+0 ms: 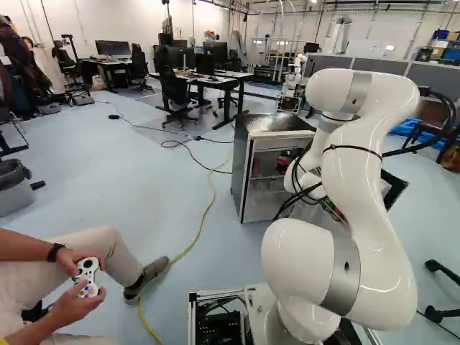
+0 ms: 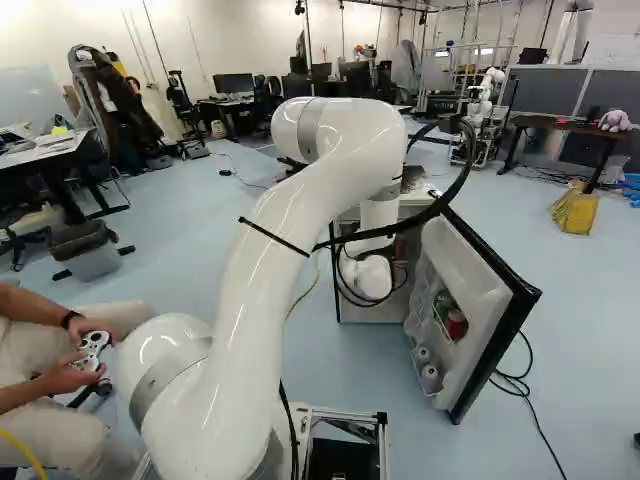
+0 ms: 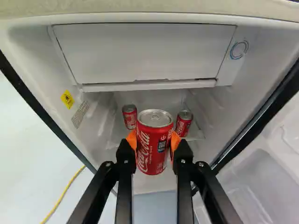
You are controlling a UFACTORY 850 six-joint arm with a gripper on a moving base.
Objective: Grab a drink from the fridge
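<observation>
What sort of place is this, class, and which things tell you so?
Probably a robotics lab. A large white jointed robot arm stands in the foreground, another robot, also white and jointed, stands farther back, and flat black computer monitors with black office chairs suggest workstations.

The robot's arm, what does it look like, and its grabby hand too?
The arm is shiny white and rounded, with silver-grey bands. Black cables loop off it, and a thin black tie wraps around it. Its gripper is black, with orange pads on two fingers.
</observation>
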